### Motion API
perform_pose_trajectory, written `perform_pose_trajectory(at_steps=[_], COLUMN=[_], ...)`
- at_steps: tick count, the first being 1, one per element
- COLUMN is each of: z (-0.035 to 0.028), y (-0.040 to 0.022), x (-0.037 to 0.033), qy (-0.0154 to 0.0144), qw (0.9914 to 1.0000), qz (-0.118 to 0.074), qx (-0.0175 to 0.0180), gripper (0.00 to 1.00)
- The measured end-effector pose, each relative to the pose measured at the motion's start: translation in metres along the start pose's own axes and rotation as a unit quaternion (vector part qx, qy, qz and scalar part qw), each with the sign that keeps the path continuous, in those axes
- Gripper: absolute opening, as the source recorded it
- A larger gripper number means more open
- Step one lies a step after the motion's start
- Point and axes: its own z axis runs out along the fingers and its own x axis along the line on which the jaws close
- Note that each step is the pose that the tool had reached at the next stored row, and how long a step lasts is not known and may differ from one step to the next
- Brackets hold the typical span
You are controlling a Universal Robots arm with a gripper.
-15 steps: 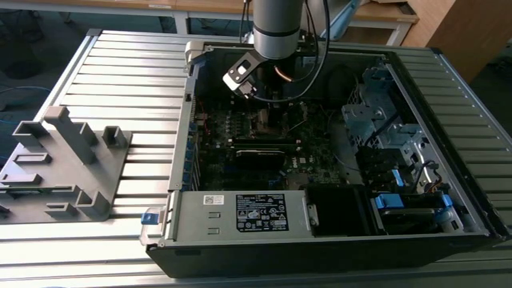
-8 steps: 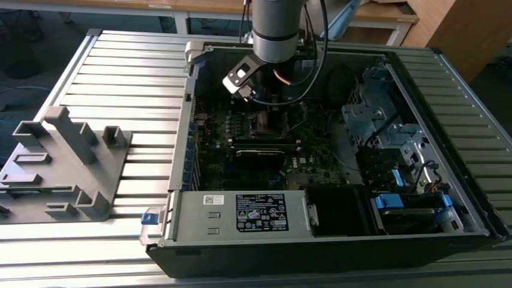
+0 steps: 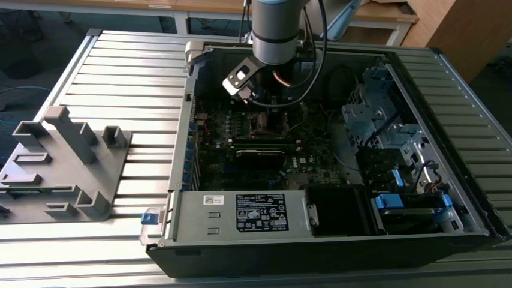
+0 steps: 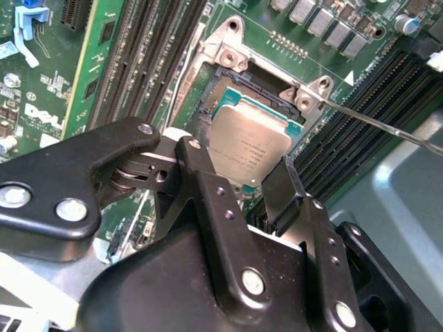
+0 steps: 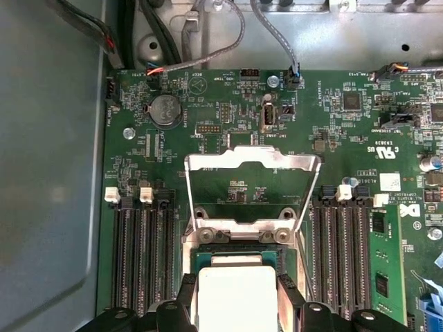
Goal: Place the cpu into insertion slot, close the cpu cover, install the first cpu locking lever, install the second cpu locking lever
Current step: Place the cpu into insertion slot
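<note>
CPU (image 4: pixel 249 142) is at the open socket (image 4: pixel 232 79), pinched by its edges between the two black fingers of the gripper (image 4: pixel 239 160); whether it is fully seated cannot be told. The cover (image 5: pixel 277 161) is swung open off the socket, over the green board (image 5: pixel 208 104). Memory slots (image 5: pixel 142 249) crowd both flanks. A thin lever rod (image 4: pixel 377 126) juts out past one socket corner, and loose cables (image 5: pixel 239 31) hang near the board's edge.
</note>
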Motion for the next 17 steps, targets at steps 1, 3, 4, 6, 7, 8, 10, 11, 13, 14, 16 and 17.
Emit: perform_pose_trajectory(at_steps=[1,3,4,6,7,8,10,11,13,14,16,17], z=[0.0006,0.0014,0.0017,0.0018,0.0018,0.0018,0.0018,0.0021,0.0033,0.004,0.005,0.005], y=[-0.0001,-0.0002,-0.0002,-0.0002,-0.0001,-0.0001,-0.0001,-0.0001,-0.0002,-0.0003,-0.0004,-0.0004], x=[0.0,-0.0005,-0.0005,-0.0005,-0.0015,-0.0027,-0.0042,-0.0044,-0.0044,-0.0045,-0.0045,-0.0045], qy=[0.0,-0.0001,0.0,-0.0001,0.0,0.0,0.0,0.0001,0.0,-0.0001,0.0,0.0], qw=[1.0,1.0,1.0,1.0,1.0,1.0,1.0,1.0,1.0,1.0,1.0,1.0], qz=[0.0,0.0,0.0,0.0,0.0,0.0,0.0,0.0,0.0,0.0,0.0,0.0], qx=[0.0,0.0001,0.0,0.0,0.0,0.0,0.0,0.0,0.0,0.0,0.0,0.0], gripper=[0.54,0.54,0.54,0.54,0.54,0.54,0.54,0.54,0.54,0.54,0.54,0.54])
